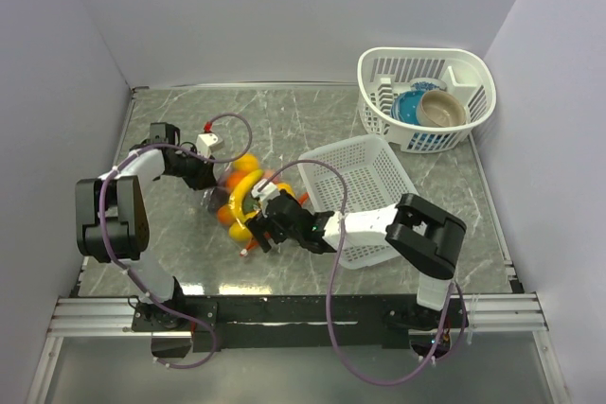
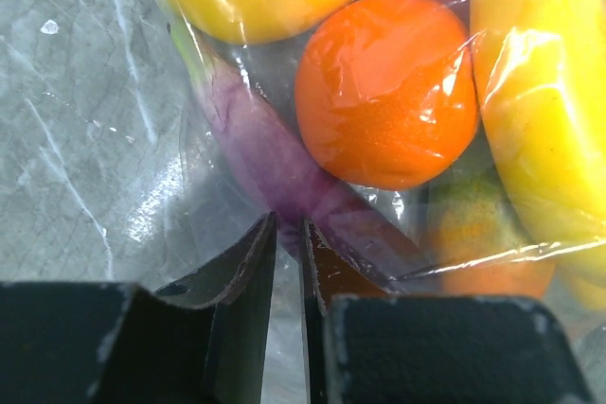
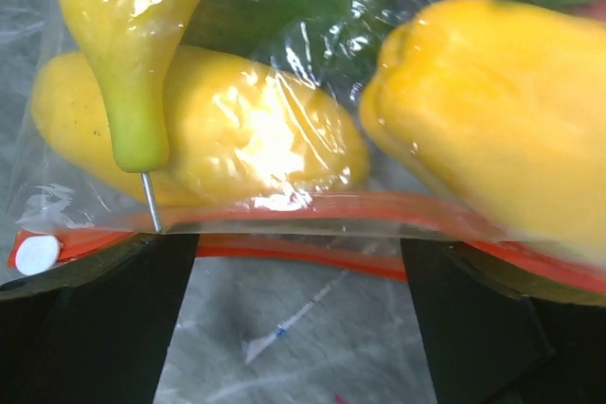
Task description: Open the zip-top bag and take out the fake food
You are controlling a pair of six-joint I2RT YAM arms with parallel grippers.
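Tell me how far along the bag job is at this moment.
Done: the left gripper is nearly shut by the zip-top bag at the end away from the zip. In hand: the right gripper stands open across the red-orange zip strip, whose two halves look parted there, though not certainly. Left: all the fake food in view sits inside the bag; none is out.

Grey marble-look table (image 1: 312, 120): clear zip-top bag (image 1: 220, 198) w/ fake food (image 1: 248, 180) lies left of centre. Low white mesh basket (image 1: 365, 186) sits just right of it, set diag., poss. touching the bag. Taller white oval basket (image 1: 426, 130) occupies the far-right corner.
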